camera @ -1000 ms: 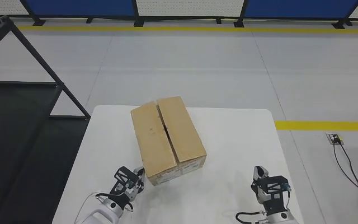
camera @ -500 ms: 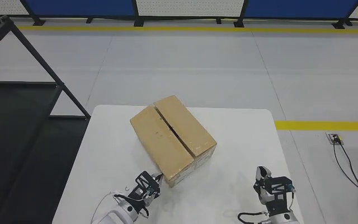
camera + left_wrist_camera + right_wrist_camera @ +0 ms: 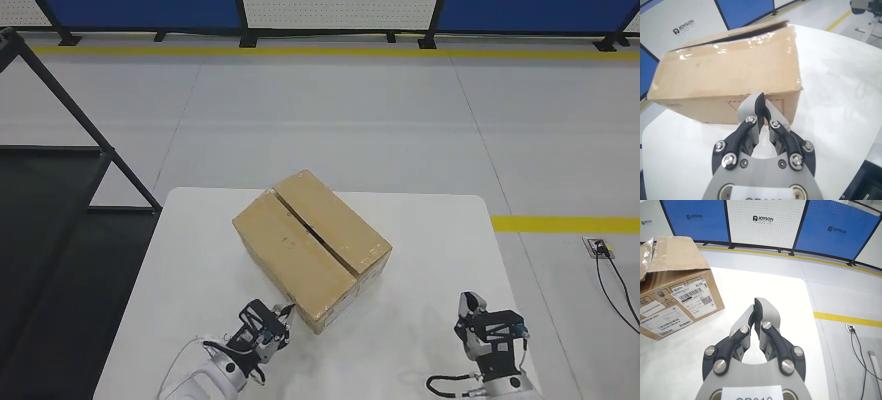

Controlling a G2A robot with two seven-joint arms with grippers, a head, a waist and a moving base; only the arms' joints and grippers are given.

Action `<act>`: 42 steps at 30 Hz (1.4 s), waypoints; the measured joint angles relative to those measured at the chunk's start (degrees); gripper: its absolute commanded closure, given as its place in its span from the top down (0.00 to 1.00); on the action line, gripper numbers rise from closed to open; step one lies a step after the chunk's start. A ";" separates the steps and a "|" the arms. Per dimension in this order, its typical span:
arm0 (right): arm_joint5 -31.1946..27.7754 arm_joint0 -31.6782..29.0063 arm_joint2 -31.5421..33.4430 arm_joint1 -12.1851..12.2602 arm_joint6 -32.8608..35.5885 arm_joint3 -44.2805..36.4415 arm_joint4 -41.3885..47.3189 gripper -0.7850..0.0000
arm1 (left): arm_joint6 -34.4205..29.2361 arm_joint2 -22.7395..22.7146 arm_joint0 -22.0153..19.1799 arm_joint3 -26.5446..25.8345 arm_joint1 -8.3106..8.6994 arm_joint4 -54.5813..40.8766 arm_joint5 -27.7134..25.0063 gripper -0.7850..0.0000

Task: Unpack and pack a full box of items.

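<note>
A brown cardboard box (image 3: 312, 247) with its top flaps closed lies skewed on the white table (image 3: 430, 270). In the left wrist view the box (image 3: 725, 75) shows a taped side, and my left gripper (image 3: 761, 98) is shut with its tips right at the box's lower near corner. From above, that left gripper (image 3: 278, 318) sits at the box's front corner. My right gripper (image 3: 466, 305) rests shut near the table's front right, well apart from the box. In the right wrist view the right gripper (image 3: 755, 302) points past the box's labelled side (image 3: 677, 294).
The table's edge (image 3: 490, 215) lies close on the right, with grey floor and a yellow line (image 3: 565, 224) beyond. A black frame (image 3: 95, 150) stands off the table's left side. Blue and white panels (image 3: 764, 222) line the back.
The box has turned counterclockwise on the table, its near end swinging right. My left gripper moved right along with that near corner. The right gripper has barely shifted.
</note>
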 measured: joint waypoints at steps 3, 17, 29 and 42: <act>-0.21 0.34 -0.27 -0.04 0.86 -0.24 -1.01 0.00 | 0.63 -6.01 2.02 -1.49 0.47 -3.99 0.25 0.00; -11.07 -0.73 -0.79 0.78 3.19 -4.11 -12.44 1.00 | -3.06 -22.84 4.04 1.92 1.04 -17.40 7.13 1.00; -10.88 -0.45 -1.05 0.75 3.27 -3.91 -12.34 1.00 | -2.52 -22.70 3.81 2.01 1.03 -17.48 7.09 1.00; -9.15 13.84 -10.81 -1.38 10.68 4.97 -0.11 1.00 | -6.57 -19.44 -15.49 14.27 0.72 -19.51 14.97 1.00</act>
